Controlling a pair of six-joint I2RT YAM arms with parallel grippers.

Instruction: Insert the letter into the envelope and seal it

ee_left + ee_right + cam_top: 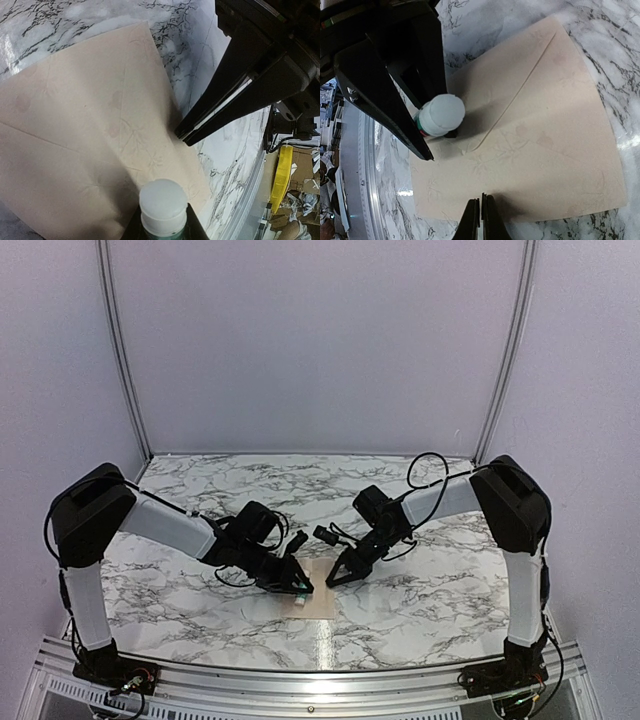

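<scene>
- The envelope (545, 135) lies flat on the bench (430, 590) between the two arms. Its flap (495, 85) is down, and its long axis seems to run from the near edge away, though the arms hide part of it.
- The letter is nowhere in view; presumably it is already inside.
- The left claw (300, 590) is clenched around a glue stick (441, 116), white end up, right over the flap's point. Whether the lower end touches the paper I cannot tell.
- The right claw (480, 210) is clenched with nothing in it, tips at the envelope's edge opposite the stick, seemingly pinning it.
- Both arms are at the envelope; the left does the work.
- The bench is glossy marble-patterned, likely slippery under paper. Pale walls enclose it.
</scene>
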